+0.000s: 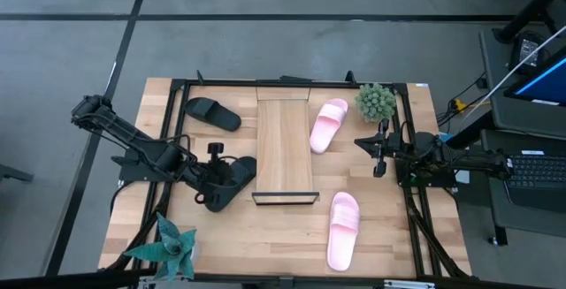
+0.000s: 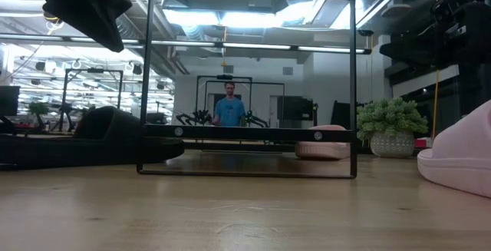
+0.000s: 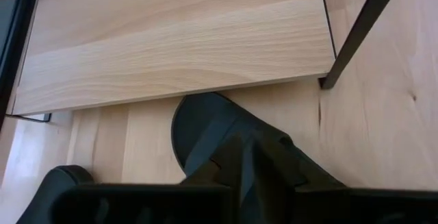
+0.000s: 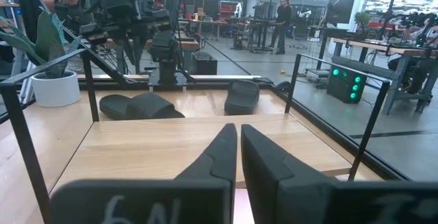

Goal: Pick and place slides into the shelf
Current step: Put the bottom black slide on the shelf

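Right wrist view: gripper (image 4: pixel 237 152) marking perhaps "6N"

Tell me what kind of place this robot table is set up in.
Most likely a robotics lab or open workshop floor. Past the wooden table, a person stands among other dark robot rigs, and a workstation with a keyboard sits to one side.

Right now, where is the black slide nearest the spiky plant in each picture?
High view: the black slide lies left of the shelf, by its near end.
Low view: dark shape at far left.
Left wrist view: just short of the shelf's edge.
Right wrist view: across the shelf, nearer the white pot.
Shared landmark: the shelf.
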